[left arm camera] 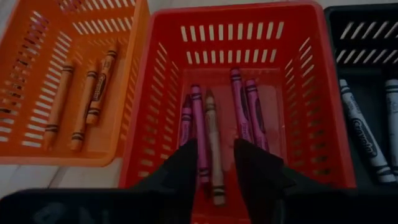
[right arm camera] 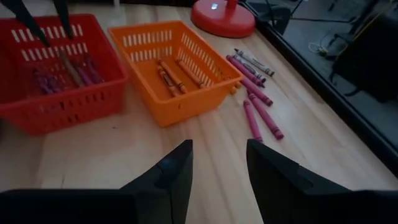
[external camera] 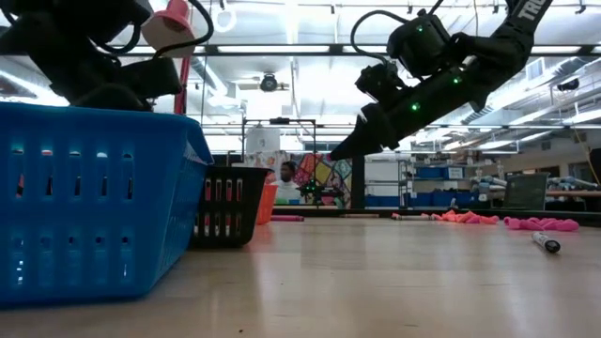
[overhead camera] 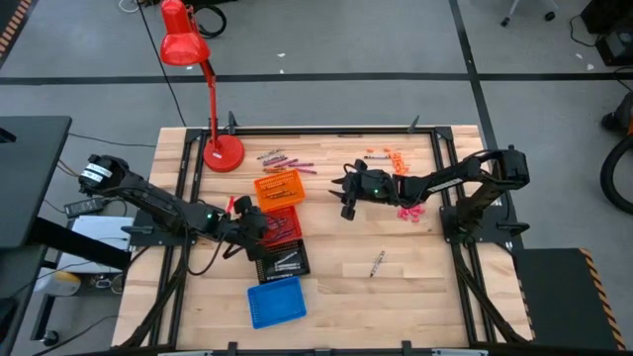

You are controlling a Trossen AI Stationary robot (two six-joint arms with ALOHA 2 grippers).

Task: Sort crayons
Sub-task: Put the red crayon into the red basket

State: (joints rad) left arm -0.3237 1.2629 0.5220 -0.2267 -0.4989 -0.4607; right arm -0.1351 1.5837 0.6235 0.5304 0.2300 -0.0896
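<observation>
My left gripper [left arm camera: 214, 171] stands open over the near end of the red tray [overhead camera: 282, 222]. Several maroon crayons and one pale crayon [left arm camera: 213, 146] lie flat on the tray's floor, running between and ahead of its fingertips. Three orange crayons [left arm camera: 84, 99] lie in the orange tray [overhead camera: 279, 186], and grey-white ones [left arm camera: 360, 134] in the black tray [overhead camera: 287, 259]. My right gripper [right arm camera: 217, 165] is open above bare table right of the orange tray [right arm camera: 177, 62]. Loose maroon crayons [right arm camera: 255, 99] lie on the wood beyond it.
The base of a red desk lamp [overhead camera: 224, 153] stands at the far left by the loose crayons [overhead camera: 287, 158]. A blue tray [overhead camera: 275, 301] sits nearest the front. Orange pieces [overhead camera: 386, 156], pink pieces [overhead camera: 410, 213] and a lone dark stick [overhead camera: 377, 262] lie on the right half.
</observation>
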